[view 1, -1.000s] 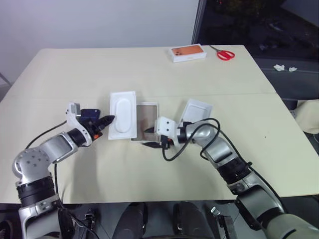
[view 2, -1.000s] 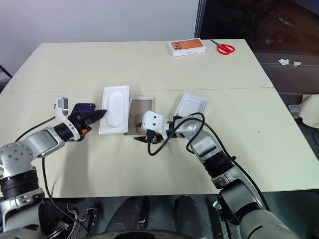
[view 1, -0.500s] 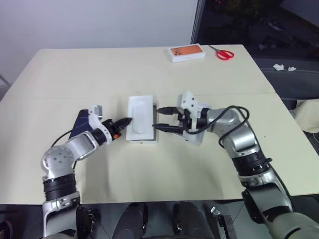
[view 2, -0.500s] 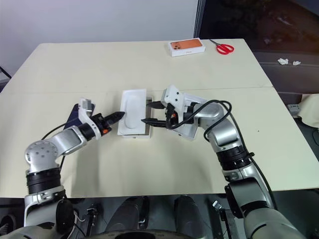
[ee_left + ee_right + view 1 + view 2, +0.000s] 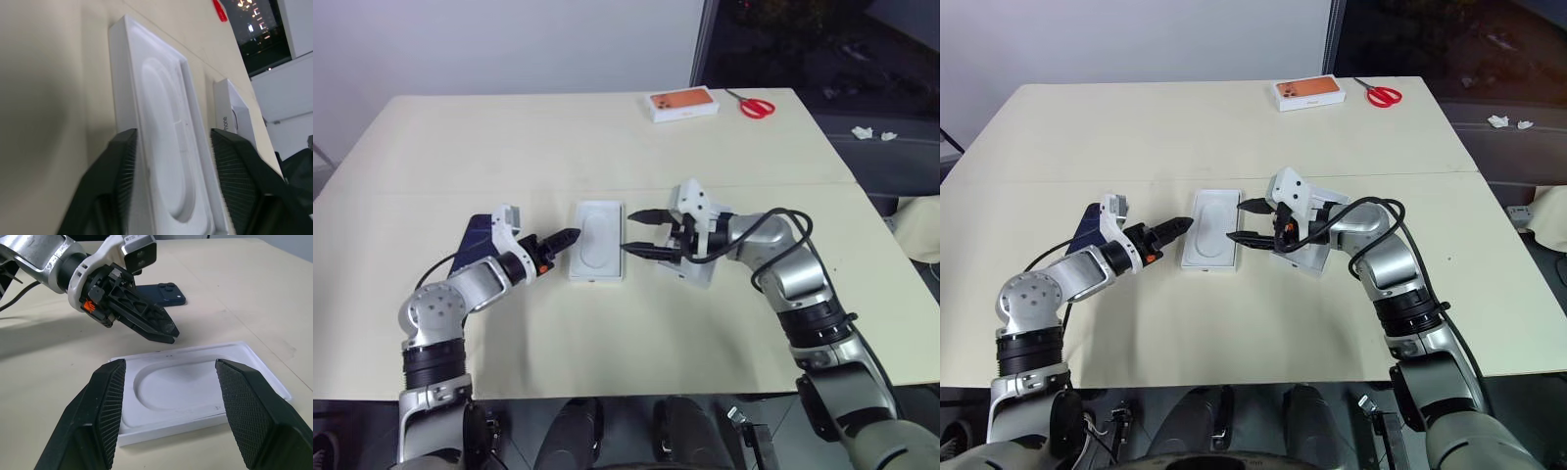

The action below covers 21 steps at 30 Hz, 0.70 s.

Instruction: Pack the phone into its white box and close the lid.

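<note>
A white insert tray [image 5: 597, 243] with an oval recess lies mid-table, covering the white box, whose walls I cannot tell apart from it. My left gripper [image 5: 566, 238] is open just left of the tray's edge, level with it and holding nothing. The dark navy phone [image 5: 470, 247] lies flat on the table behind that arm, camera cluster up [image 5: 164, 293]. My right gripper [image 5: 639, 233] hovers open at the tray's right edge, pointing left, empty. The lid [image 5: 703, 269] rests under the right hand, partly hidden by it.
An orange-topped white box [image 5: 683, 104] and red-handled scissors [image 5: 756, 106] sit at the far right of the table. A seam crosses the table behind the tray. The near half of the table is bare cream surface.
The insert tray has gone from beside the box to on top of it. My left gripper followed to the right and opened. My right gripper rose and drew back to the right.
</note>
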Motion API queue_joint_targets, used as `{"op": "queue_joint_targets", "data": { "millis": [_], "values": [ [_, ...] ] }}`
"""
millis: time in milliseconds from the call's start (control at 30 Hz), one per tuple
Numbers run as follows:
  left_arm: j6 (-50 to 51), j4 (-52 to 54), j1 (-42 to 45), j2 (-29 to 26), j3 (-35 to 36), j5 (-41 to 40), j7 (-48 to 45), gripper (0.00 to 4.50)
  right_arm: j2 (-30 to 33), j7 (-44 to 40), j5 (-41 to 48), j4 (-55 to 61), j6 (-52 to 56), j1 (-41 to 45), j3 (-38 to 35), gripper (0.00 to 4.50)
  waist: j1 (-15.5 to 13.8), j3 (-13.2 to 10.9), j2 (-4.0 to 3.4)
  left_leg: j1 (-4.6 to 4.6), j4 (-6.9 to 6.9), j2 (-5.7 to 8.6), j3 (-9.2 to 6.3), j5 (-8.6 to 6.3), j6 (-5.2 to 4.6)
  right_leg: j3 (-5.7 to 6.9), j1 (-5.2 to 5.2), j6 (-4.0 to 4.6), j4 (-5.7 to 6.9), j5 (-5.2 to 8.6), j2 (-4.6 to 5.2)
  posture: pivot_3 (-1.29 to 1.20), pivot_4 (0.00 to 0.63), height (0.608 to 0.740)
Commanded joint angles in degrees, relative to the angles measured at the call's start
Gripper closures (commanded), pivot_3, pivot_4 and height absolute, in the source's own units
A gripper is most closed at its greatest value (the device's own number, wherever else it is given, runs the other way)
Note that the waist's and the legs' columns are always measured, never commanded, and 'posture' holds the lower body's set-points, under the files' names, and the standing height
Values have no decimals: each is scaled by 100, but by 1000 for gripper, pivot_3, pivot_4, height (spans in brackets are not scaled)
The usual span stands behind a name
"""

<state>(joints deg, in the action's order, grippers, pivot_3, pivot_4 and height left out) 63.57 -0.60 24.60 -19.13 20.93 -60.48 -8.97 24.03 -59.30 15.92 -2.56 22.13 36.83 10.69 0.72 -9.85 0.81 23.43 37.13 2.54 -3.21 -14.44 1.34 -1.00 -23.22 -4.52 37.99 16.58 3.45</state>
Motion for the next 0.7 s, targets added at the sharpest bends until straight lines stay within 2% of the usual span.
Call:
{"op": "queue_joint_targets", "data": {
  "millis": [33,233,433,567,700],
  "values": [
    [-5,137,77,-118,15,28,-102,2050,-31,33,18,139,-135,55,-31,1425,8,0,0,0,0,0,0,0,1,0,0,0,0,0,0,0,150,740],
    [-168,397,-27,-316,81,206,-209,2050,-144,258,-105,-36,-264,153,-29,1425,5,0,0,0,-1,-1,0,0,1,0,-1,0,0,0,-1,0,150,740],
    [-725,371,-174,-722,-319,1107,-479,2050,-271,839,-891,-587,-787,310,259,1425,5,0,-1,0,-5,-1,0,6,10,-1,-5,0,0,0,-1,0,150,740],
    [-910,324,-153,-647,-574,1500,-557,2050,-599,1116,-916,-566,-744,305,271,1425,2,0,-1,1,-4,1,2,6,10,-1,-3,0,-1,0,0,0,150,740],
    [-1009,273,-142,-528,-521,1618,-577,2050,-991,1485,-1014,-566,-695,354,372,1425,7,0,-1,1,-5,0,0,5,9,-1,-4,0,0,0,0,0,150,740]
  ]
}}
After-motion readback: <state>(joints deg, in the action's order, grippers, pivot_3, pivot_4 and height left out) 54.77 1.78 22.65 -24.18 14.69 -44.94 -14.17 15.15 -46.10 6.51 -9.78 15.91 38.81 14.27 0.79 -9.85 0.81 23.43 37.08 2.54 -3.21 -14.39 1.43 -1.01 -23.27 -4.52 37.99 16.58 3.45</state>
